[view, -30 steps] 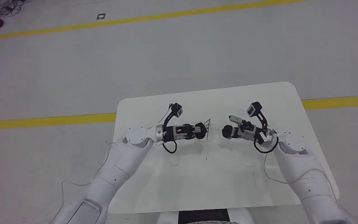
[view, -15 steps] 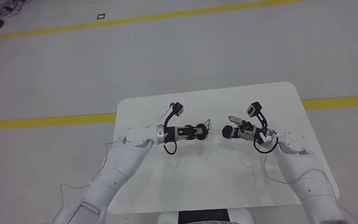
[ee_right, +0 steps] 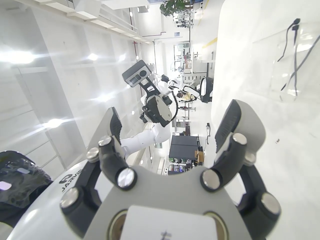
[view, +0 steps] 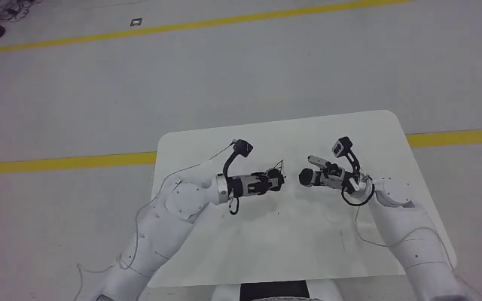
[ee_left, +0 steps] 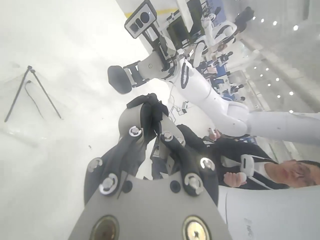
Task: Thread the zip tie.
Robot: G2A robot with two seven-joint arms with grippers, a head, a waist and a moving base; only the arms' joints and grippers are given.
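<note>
Thin black zip ties [ee_left: 30,68] lie loose on a clear plastic sheet [ee_right: 268,61] on the white table [view: 339,233]. In the right wrist view the zip ties [ee_right: 295,58] rest flat, untouched. From above they are faint dark lines [view: 279,163] just beyond the two grippers. My left gripper [ee_left: 150,116] hovers near the table's middle with its black pads pressed shut; I see nothing between them. My right gripper [ee_right: 172,123] faces it from a short gap away, open and empty. In the top view the left gripper [view: 276,179] and right gripper [view: 304,176] point at each other.
The table's rounded far edge [view: 279,124] lies beyond the sheet. Bare tabletop stretches in front of both arms toward the near edge. Each wrist camera [view: 242,147] stands up above its gripper on a black bracket.
The left arm's elbow and forearm have swung rightward and its wrist has turned clearly; its gripper tip stays nearly in place. The right arm has not moved.
</note>
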